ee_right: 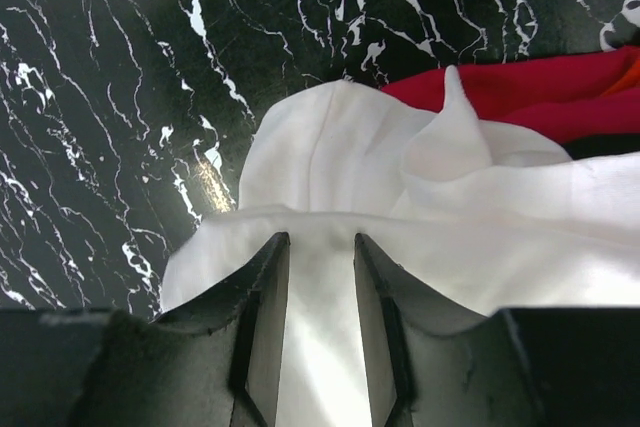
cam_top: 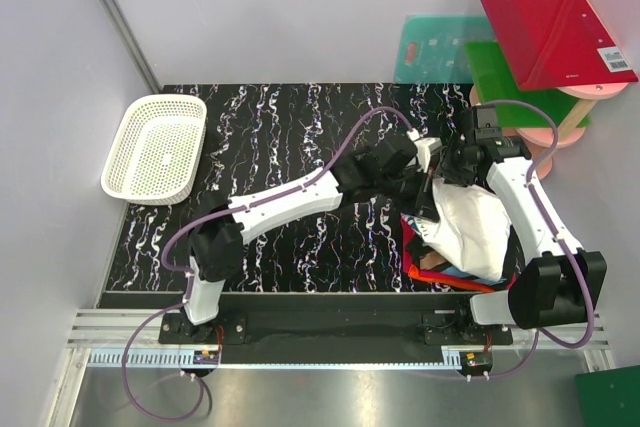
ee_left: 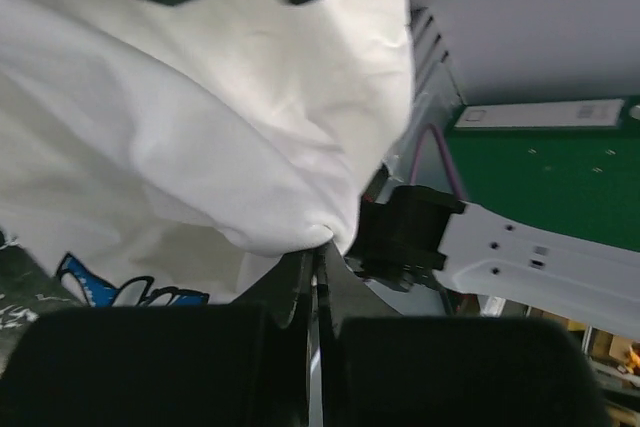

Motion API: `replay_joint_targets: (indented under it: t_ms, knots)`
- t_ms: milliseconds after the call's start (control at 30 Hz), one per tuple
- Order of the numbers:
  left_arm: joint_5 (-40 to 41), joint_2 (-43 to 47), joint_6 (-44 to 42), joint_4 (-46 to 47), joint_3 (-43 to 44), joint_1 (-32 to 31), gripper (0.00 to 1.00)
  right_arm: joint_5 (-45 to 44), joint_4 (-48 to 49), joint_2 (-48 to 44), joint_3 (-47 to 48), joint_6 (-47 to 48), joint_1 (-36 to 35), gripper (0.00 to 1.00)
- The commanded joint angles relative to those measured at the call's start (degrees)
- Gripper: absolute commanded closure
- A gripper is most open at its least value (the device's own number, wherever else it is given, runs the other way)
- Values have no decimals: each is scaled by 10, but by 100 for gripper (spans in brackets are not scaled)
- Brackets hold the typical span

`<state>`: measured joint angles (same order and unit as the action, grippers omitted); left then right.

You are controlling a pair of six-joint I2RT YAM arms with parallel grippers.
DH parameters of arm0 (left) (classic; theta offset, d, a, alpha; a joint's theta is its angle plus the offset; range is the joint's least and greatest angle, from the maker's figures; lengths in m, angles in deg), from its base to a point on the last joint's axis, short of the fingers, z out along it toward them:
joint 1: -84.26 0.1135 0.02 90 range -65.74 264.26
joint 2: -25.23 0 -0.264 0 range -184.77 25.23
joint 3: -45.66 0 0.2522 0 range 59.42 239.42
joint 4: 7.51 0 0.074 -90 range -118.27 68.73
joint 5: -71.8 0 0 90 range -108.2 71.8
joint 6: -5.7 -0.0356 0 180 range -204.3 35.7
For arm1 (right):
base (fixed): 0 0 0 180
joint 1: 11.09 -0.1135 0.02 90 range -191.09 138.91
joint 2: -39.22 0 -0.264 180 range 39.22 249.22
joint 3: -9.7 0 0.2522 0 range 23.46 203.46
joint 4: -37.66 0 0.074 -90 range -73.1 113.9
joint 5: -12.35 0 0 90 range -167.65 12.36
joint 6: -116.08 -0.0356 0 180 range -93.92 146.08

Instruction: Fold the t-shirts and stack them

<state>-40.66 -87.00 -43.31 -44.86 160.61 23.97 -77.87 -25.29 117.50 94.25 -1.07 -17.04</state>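
Note:
The white t-shirt [cam_top: 468, 227] hangs bunched between both grippers over the right side of the black marbled table [cam_top: 300, 137]. Its blue print [ee_left: 100, 292] shows low in the left wrist view. My left gripper [cam_top: 428, 169] [ee_left: 318, 252] is shut on a folded edge of the white cloth [ee_left: 200, 97]. My right gripper [cam_top: 455, 162] [ee_right: 320, 242] is part open around a thick bunch of the same shirt [ee_right: 340, 157], which fills the gap between its fingers. Under it lie a red-orange t-shirt [cam_top: 440, 275] [ee_right: 540, 97] and a dark one [cam_top: 411, 232], mostly hidden.
A white mesh basket [cam_top: 155, 147] sits at the table's far left. Red [cam_top: 555, 37], green [cam_top: 510, 82] and teal [cam_top: 430, 47] boards lean at the back right by a pink stand [cam_top: 570, 112]. The right arm's white link [ee_left: 540, 257] lies close beside my left gripper.

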Motion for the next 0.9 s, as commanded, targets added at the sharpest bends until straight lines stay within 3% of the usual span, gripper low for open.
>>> replay_joint_targets:
  t_ms: [0,200,233,267,300,333,367,400,433,533,700,867]
  knots:
    - [-53,-12,15,14,61,-31,100,-26,10,-17,-1,8,-2,60]
    - [6,9,25,-45,-20,-43,100,-39,1,-22,5,19,-2,60]
    - [17,25,26,-53,-38,-42,93,-44,-4,-28,8,21,-1,60]
    - [35,32,26,-54,-53,-41,55,-51,-6,-32,10,20,-1,52]
    - [43,39,26,-57,-76,-40,36,-66,-8,-38,15,23,-2,39]
    - [50,50,23,-60,-85,-41,15,-75,-9,-45,18,24,-2,32]
    - [61,55,19,-62,-90,-41,1,-82,-13,-61,22,23,-2,22]
    - [69,60,9,-65,-96,-41,1,-96,-15,-69,29,25,-1,10]
    - [76,72,5,-68,-100,-41,1,-103,-17,-78,34,27,-1,5]
    - [111,107,-11,-69,-114,-40,1,-129,-28,-116,51,35,-2,0]
    - [211,186,-42,-72,-166,-36,1,-197,-62,-209,54,31,-1,0]
    - [215,224,-44,-105,-206,14,1,-263,-156,-263,41,-6,1,5]
